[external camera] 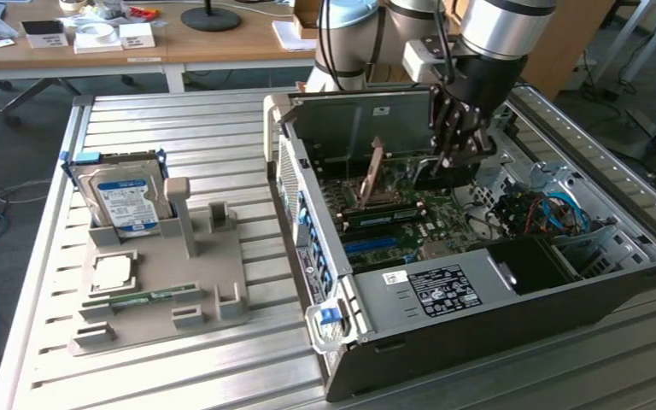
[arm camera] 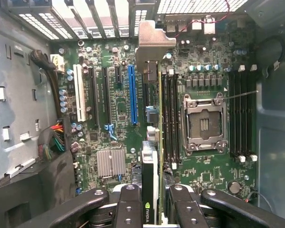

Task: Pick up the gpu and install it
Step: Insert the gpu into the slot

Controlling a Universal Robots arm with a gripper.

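item: gpu install, card in hand over the board. gripper point(arm camera: 154, 205), one, closed partway on the gpu point(arm camera: 150, 171), its fingers point(arm camera: 129, 204) pressing the two faces with the card held edge-on between them. the exterior view puts the gripper point(external camera: 459, 141) down inside the open case point(external camera: 511, 325) with the gpu point(external camera: 440, 178) hanging just under it, above the motherboard point(arm camera: 209, 166) and not yet seated. handling note, as a judgement: the card looks to sit beside the blue slot point(arm camera: 132, 95), between it and the nearer memory slots, so it should be brought square over that slot with the board kept upright, the silver bracket point(arm camera: 154, 42) aimed at the rear openings point(arm camera: 99, 14), and the push kept straight and even along the whole edge; a tilt would likely catch one end first. count, inside the case: gpu, one; blue slot, one; white slot point(arm camera: 79, 92), one; long black slots point(arm camera: 92, 95), two, with perhaps a short one more beside them, hard to be sure at this angle; cpu socket point(arm camera: 203, 124), one, open and empty; banks of memory slots, two, one on each side of the socket. count, on the tray point(external camera: 208, 273) at the exterior view's left, well apart from the case: hard drive point(external camera: 123, 201), one, standing on edge; cpu chip point(external camera: 114, 273), one, lying flat; memory stick point(external camera: 146, 298), one, standing on its long edge near the chip.
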